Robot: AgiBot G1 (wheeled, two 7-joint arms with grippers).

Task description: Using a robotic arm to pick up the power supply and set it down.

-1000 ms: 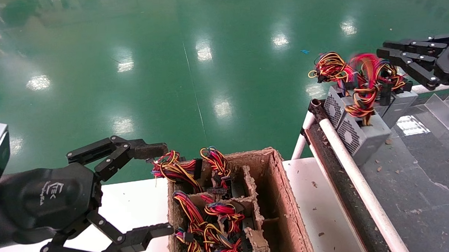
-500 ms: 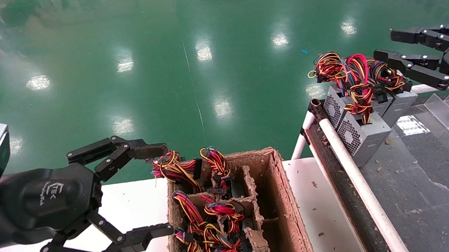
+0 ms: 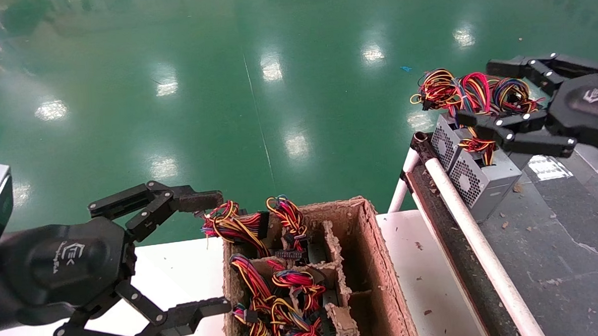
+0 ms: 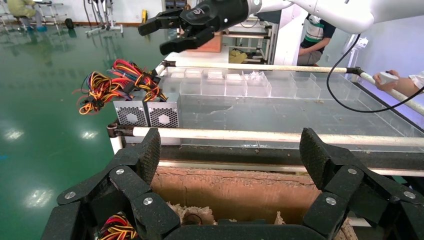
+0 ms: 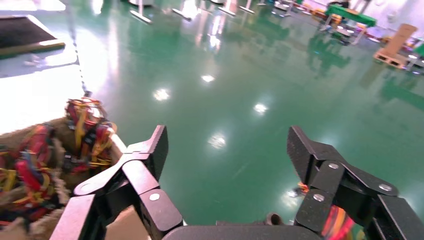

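The right black linkage-finger gripper (image 3: 498,96), jaws spread and empty, has swung away from the grey vent-grilled power supply (image 3: 481,177) now standing released on the dark conveyor (image 3: 560,247), suggesting placement is complete.

Glossy green floor (image 3: 275,88), mirror-smooth, throwing back lamp glare. Rough brown pulp-fibre box (image 3: 371,266), ragged crumbling edges. Grey sheet-metal power supplies with honeycomb grilles (image 3: 476,178), dull matt finish; wire bundles in shiny coloured plastic. Dark stone-like surface (image 3: 560,247) (scuffed, cracked, crumb-littered). Black left tool (image 3: 207,253), matt plastic, grainy pads.
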